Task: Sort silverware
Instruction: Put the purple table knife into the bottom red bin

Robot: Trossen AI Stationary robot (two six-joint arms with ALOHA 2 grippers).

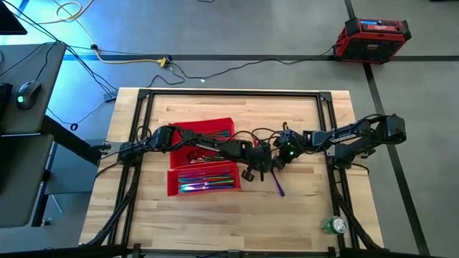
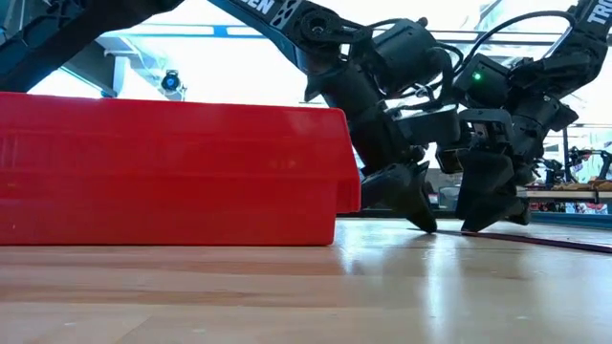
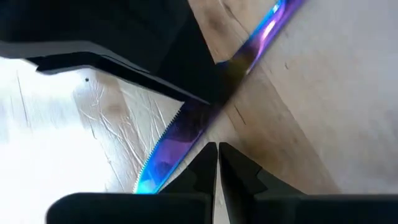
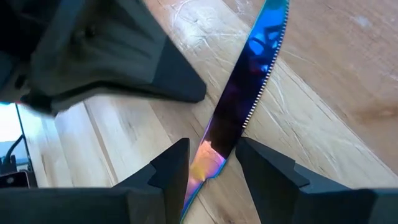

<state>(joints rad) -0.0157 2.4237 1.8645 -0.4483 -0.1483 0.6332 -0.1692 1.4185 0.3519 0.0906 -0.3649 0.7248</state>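
The knife (image 4: pixel 249 93) is polished iridescent metal with a serrated edge. The bench (image 1: pixel 301 208) is pale, grained wood, faintly glossy. The tray (image 2: pixel 172 172) is smooth red plastic.

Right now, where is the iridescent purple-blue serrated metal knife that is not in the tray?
In the high view, the iridescent knife lies on the wooden table, just right of the red plastic tray, beneath both grippers; the right gripper straddles it with open jaws.
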